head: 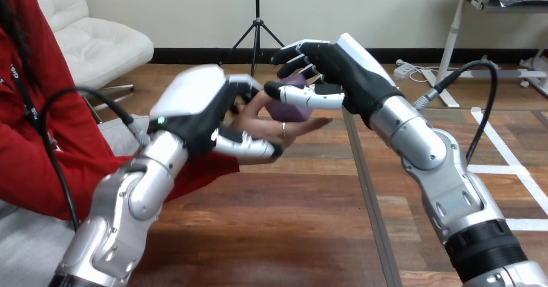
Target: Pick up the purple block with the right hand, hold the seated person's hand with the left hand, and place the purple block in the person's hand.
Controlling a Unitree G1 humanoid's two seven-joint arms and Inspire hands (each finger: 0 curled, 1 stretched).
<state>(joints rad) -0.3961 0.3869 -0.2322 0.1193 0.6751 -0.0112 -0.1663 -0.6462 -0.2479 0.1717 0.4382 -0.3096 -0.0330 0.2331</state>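
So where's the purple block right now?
In the head view's middle, the purple block is in the person's hand, which the left hand grips.

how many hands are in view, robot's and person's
3: the left hand, centre left, curled round the person's hand, which lies palm up mid-view; the right hand just above, open by the block. The person's other hand may be hidden.

A white cushioned chair (90,41) stands at the left, before a pale wall (362,9) with a dark baseboard (194,55). A black tripod (257,31) stands in the middle. A white-legged desk (456,35) is at the right.
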